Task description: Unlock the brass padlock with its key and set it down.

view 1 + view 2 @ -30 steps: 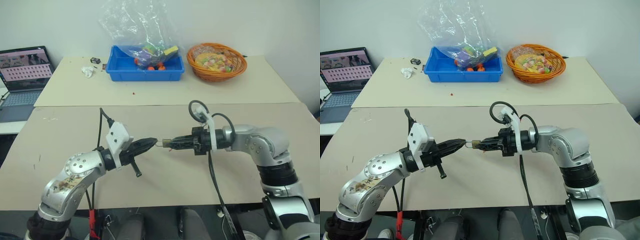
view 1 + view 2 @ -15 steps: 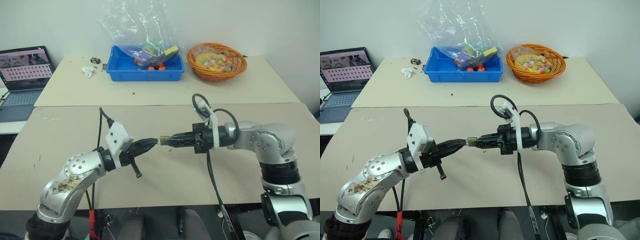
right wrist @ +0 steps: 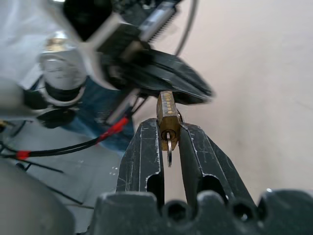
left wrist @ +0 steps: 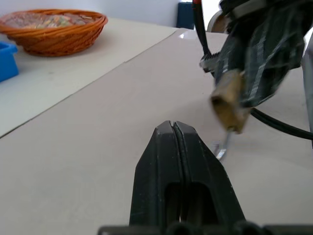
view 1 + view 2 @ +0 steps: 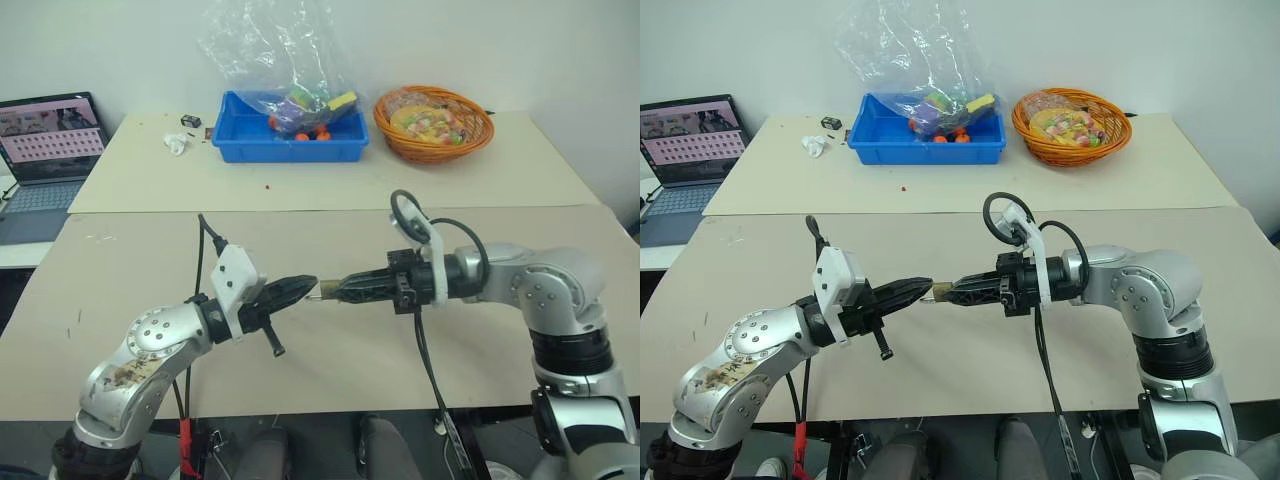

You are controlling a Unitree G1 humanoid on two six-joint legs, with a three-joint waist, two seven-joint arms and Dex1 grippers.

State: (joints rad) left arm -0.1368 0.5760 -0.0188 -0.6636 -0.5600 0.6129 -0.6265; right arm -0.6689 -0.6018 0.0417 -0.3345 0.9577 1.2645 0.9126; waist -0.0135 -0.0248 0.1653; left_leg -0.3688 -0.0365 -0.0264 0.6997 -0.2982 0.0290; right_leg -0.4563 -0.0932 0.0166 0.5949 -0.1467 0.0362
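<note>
My right gripper (image 3: 167, 125) is shut on the small brass padlock (image 3: 167, 110), gripping its body by the sides. The key (image 3: 168, 149) sits in the keyhole, pointing back toward the right wrist, with a thin ring hanging from it. Above the near table both grippers meet tip to tip. The left gripper (image 5: 310, 285) is shut, and I see nothing between its fingers (image 4: 172, 128). The padlock (image 4: 227, 105) hangs just past the left fingertips, and its silvery shackle (image 4: 222, 147) lies beside them. I cannot tell whether they touch.
On the far table stand a blue bin (image 5: 290, 148) with a plastic bag of small items and an orange basket (image 5: 433, 140). A laptop (image 5: 50, 150) is at the far left, near a white crumpled scrap (image 5: 177, 143). A seam separates the two tables.
My right gripper has rolled and lifted slightly, bringing the padlock closer to the left fingertips. The shackle loop seen in the gap earlier is now seen more edge-on in the head views. The left arm stayed still.
</note>
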